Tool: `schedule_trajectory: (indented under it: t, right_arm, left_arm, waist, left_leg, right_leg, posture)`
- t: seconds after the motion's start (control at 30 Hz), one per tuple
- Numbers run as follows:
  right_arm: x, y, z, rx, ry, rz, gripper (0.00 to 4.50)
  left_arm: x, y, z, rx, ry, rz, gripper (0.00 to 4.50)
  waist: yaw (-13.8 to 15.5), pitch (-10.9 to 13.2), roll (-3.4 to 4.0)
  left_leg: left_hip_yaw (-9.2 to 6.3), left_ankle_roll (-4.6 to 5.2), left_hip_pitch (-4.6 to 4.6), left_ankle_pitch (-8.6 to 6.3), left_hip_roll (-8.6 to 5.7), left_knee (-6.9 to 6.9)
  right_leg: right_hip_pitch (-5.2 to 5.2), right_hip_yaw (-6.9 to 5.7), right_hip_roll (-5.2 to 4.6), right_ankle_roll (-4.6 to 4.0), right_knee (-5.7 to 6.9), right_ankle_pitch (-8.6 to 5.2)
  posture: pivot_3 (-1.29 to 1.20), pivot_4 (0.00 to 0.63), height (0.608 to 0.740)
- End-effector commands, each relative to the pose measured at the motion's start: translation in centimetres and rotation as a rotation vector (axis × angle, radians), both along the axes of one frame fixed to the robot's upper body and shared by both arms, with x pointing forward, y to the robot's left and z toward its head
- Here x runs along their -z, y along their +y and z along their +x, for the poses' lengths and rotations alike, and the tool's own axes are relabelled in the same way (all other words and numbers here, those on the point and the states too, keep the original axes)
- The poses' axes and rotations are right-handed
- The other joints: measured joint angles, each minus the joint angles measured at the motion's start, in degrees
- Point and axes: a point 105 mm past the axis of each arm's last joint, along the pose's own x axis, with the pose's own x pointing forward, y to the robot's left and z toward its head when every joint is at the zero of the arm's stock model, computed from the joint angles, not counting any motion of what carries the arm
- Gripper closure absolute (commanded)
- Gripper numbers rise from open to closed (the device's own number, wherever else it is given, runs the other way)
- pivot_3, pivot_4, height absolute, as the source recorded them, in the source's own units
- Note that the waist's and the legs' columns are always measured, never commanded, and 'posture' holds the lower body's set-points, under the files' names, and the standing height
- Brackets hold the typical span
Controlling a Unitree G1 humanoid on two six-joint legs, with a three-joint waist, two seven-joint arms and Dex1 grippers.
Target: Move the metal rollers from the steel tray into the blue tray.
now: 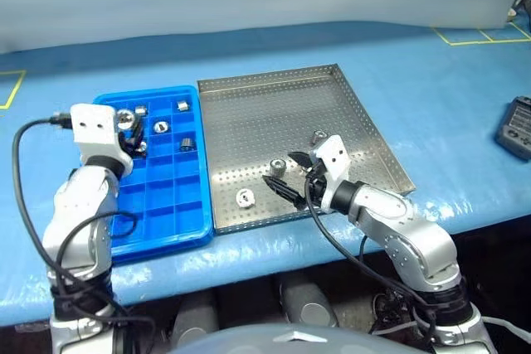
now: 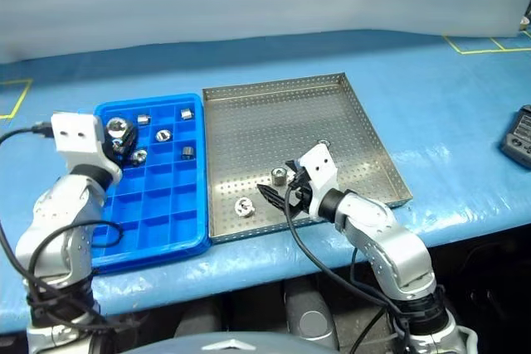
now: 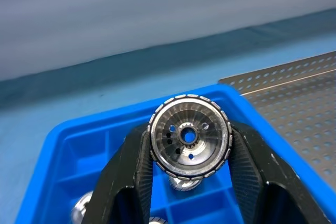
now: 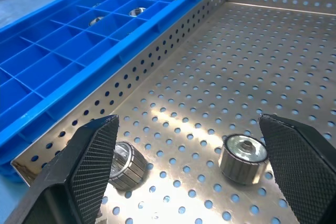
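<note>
A metal roller (image 3: 189, 136) is clamped end-on between the two black fingers (image 3: 131, 177) of the left gripper (image 1: 129, 134), which is held above the far left part of the blue tray (image 1: 166, 205). The blue tray lies on the blue-covered table (image 1: 249, 47), its long side just beside the left rim of the steel tray (image 1: 332, 105). Several more rollers are seen resting in the far compartments of the blue tray, among them one (image 1: 182, 106) near the far right corner, one (image 1: 161, 127) just nearer and one (image 1: 187, 143) a row closer still; how many lie under the left gripper cannot be counted with certainty, since they are partly covered by it. The right gripper (image 1: 286, 176) is held low over the near part of the steel tray with its fingers (image 4: 89, 156) spread wide and nothing between them. Three rollers are left on the perforated sheet: one (image 1: 277, 167) just beside the right gripper's fingertips, one (image 1: 244, 198) nearer the front rim and towards the blue tray, and one (image 1: 319, 135) farther back. A dark device (image 1: 516, 126) lies on the table well apart, at the right.
</note>
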Motion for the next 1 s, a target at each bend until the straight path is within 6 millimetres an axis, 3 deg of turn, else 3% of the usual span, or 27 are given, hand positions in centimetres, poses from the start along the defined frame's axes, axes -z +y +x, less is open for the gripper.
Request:
schedule_trajectory:
  t: [0.03,0.2,0.43,0.63,0.7,0.87,1.0]
  right_arm:
    - [-1.1,0.7,-0.1,-0.04,-0.046,0.022,0.0]
    - [-1.1,0.7,0.0,-0.05,-0.045,0.018,0.0]
    - [-1.1,0.7,0.0,-0.05,-0.046,0.009,0.0]
    - [-1.1,0.3,-0.1,-0.029,-0.047,0.005,0.0]
    - [-1.1,0.0,-0.2,-0.019,-0.049,0.003,0.0]
    - [-1.1,-1.1,-0.1,0.024,-0.054,-0.018,0.0]
    - [-1.0,-2.4,0.0,0.071,-0.053,-0.044,0.0]
  left_arm:
    - [-0.2,1.0,-1.4,-0.091,-0.01,0.033,2.77]
    - [2.4,2.5,-2.5,-0.175,0.071,-0.005,2.77]
    - [4.7,2.8,-2.1,-0.184,0.14,-0.075,2.77]
    - [4.3,1.9,-1.2,-0.124,0.119,-0.1,0.78]
    - [2.8,0.7,-0.4,-0.056,0.063,-0.094,0.11]
    - [-1.3,-3.9,1.4,0.236,-0.061,-0.105,0.05]
    - [-3.1,-8.6,2.4,0.53,-0.066,-0.088,0.05]
  waist:
    - [0.77,-0.01,-0.01]
    - [2.33,-0.01,-0.02]
    - [2.81,-0.02,-0.03]
    - [2.18,-0.02,-0.03]
    - [2.09,-0.02,-0.03]
    - [2.04,-0.03,-0.05]
    - [1.76,-0.03,-0.04]
  left_leg:
    - [0.0,0.0,0.0,0.0,0.0,0.01]
    - [0.0,0.0,0.01,0.0,0.0,0.02]
    - [0.01,0.0,0.01,0.0,0.0,0.04]
    - [0.02,0.0,0.03,0.0,0.02,0.04]
    - [0.02,0.0,0.02,0.0,0.02,0.04]
    - [0.04,-0.01,-0.01,0.0,-0.02,0.07]
    - [0.05,-0.01,-0.04,0.0,-0.02,0.08]
  right_leg:
    - [0.0,-0.01,0.0,0.0,0.0,0.0]
    - [0.0,-0.02,0.0,-0.02,0.0,-0.01]
    - [0.0,-0.03,0.0,-0.03,0.0,-0.01]
    - [0.0,-0.02,0.02,-0.04,0.01,-0.01]
    - [0.0,-0.03,0.02,-0.04,0.01,-0.01]
    - [0.01,-0.02,-0.02,-0.03,-0.01,0.0]
    - [0.0,-0.01,-0.02,-0.02,-0.02,0.0]
  posture:
    - [-0.06,0.15,0.74]
    - [-0.06,0.15,0.74]
    - [-0.08,0.15,0.74]
    - [-0.1,0.15,0.74]
    - [-0.11,0.15,0.74]
    - [-0.13,0.15,0.74]
    - [-0.16,0.15,0.74]
